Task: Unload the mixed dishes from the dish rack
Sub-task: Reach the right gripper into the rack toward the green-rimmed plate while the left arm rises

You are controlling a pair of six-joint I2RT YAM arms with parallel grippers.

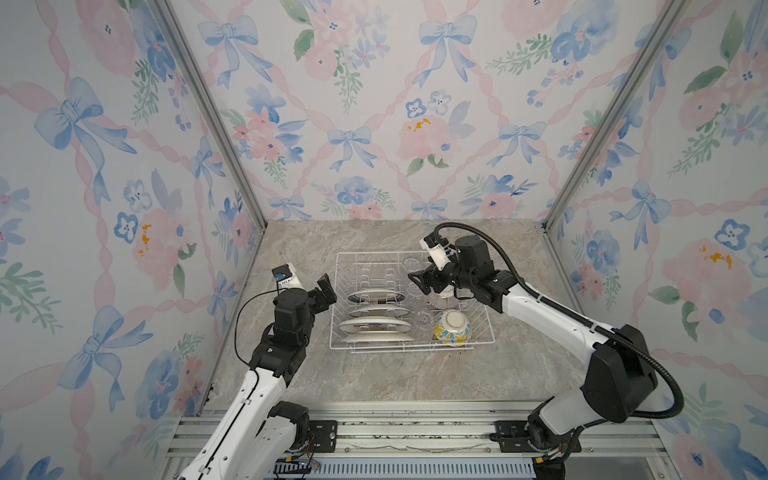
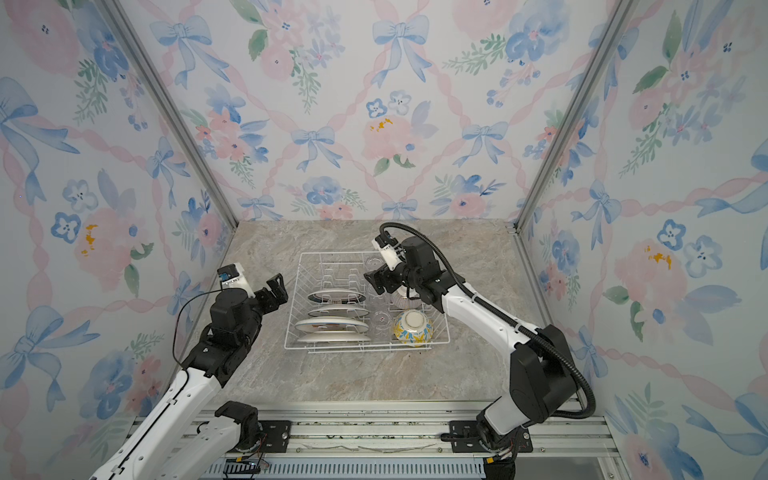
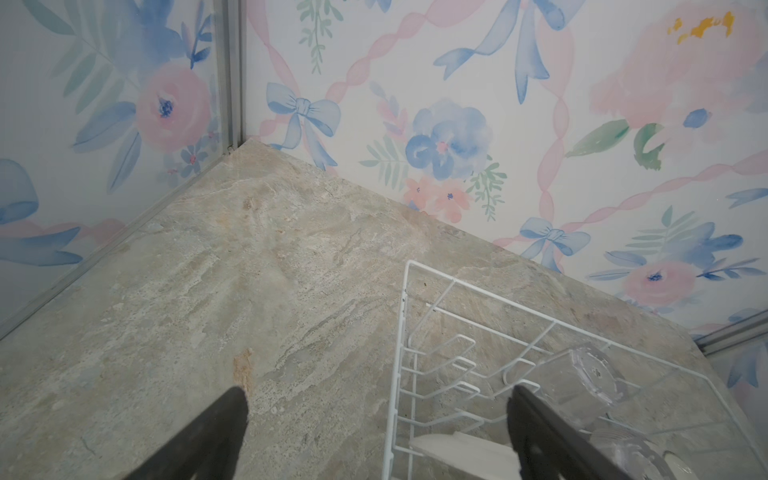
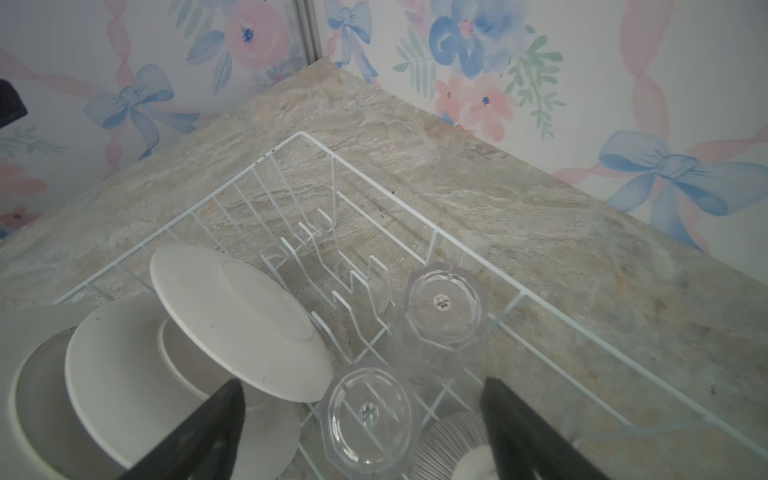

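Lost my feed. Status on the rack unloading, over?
Left gripper open, beside white wire dish rack. Right gripper open over small clear glass, nothing held. White plates, patterned bowls, glasses all racked. Path clear.

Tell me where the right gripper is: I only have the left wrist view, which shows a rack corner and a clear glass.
Observer: The right gripper hangs over the dish rack, jaws apart on either side of the middle clear glass, without touching it.
Operator: Any bowls in the rack?
Observer: Two, both upside down: a purple-striped bowl beneath that arm's wrist and a yellow-blue bowl nearer the front.
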